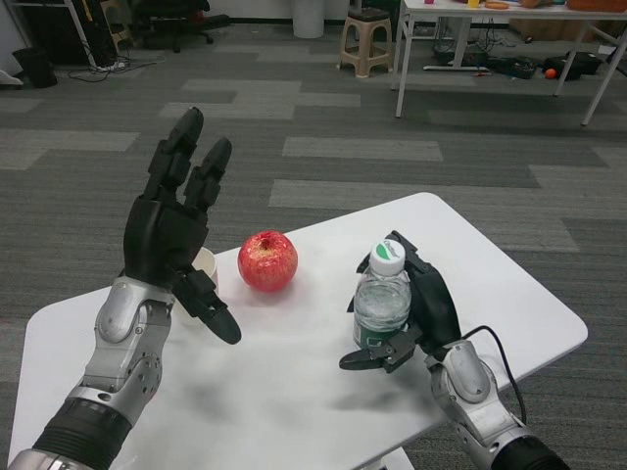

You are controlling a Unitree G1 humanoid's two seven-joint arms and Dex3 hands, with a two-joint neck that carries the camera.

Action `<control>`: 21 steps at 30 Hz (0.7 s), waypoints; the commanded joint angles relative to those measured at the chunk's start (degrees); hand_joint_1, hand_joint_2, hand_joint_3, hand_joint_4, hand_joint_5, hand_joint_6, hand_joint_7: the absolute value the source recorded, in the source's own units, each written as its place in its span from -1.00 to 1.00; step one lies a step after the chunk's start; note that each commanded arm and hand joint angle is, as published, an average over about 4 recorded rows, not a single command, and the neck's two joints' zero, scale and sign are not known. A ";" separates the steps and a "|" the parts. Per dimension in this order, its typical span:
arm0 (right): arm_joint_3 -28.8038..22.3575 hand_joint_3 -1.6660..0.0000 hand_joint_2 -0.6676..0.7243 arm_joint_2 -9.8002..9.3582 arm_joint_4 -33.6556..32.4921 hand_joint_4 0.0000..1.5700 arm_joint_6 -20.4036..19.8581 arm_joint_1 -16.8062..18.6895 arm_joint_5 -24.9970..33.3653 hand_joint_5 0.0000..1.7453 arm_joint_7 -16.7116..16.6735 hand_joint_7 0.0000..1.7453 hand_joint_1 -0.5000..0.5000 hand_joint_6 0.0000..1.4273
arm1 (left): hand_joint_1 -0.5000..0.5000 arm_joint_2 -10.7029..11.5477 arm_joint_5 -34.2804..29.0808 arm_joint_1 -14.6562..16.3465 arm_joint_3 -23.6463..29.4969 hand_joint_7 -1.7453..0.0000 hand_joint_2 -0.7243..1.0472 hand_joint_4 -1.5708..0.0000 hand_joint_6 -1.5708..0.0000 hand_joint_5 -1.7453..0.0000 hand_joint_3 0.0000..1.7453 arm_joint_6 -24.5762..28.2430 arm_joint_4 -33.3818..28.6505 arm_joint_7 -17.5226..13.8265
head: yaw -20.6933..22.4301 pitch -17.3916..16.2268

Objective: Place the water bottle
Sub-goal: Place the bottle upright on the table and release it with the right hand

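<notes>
The right robot hand (423, 311) is wrapping its black fingers around the water bottle (382, 302), clamping it from the right side and from below. The bottle is standing upright on the white worktop (509, 294), toward the right of the surface, its white cap with a green mark facing up. The left robot hand (176, 235) is hovering raised above the left part of the worktop, fingers apart and pointing upward, holding nothing. Just behind its palm, a pale cup (205, 266) is partly showing. A red apple (267, 260) is sitting between the two hands, apart from the bottle. Beyond the worktop, grey carpet is stretching toward a beige stool (366, 43) and a white table (470, 20).
</notes>
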 commanded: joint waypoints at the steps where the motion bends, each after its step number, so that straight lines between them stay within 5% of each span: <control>1: 0.61 0.43 -0.18 0.09 1.31 0.78 -0.01 1.26 0.61 0.89 0.25 0.60 -0.08 -0.68 | -1.00 0.60 -0.39 -0.49 -0.10 0.84 -1.00 1.00 1.00 0.76 -0.90 0.26 0.38 -0.02 | 0.00 -0.03; 12: 1.58 0.74 -0.11 -0.06 1.99 0.69 -0.32 1.26 1.64 0.78 0.91 0.52 -0.73 -0.76 | -1.00 0.60 -0.48 -0.49 -0.10 0.84 -1.00 1.00 1.00 0.76 -0.90 0.26 0.57 -0.02 | -0.18 -0.12; 16: 1.51 0.98 0.27 0.01 2.23 0.67 -0.32 1.26 1.80 0.78 1.50 0.52 -0.90 -0.83 | -1.00 0.60 -0.55 -0.49 -0.10 0.84 -1.00 1.00 1.00 0.76 -0.90 0.26 0.75 -0.02 | -0.20 -0.24; 21: 1.69 1.00 0.75 0.09 2.71 0.70 -0.32 1.26 2.85 0.78 2.67 0.42 -0.92 -0.96 | -1.00 0.60 -0.66 -0.49 -0.10 0.84 -1.00 1.00 1.00 0.76 -0.90 0.26 1.04 -0.11 | -0.48 -0.40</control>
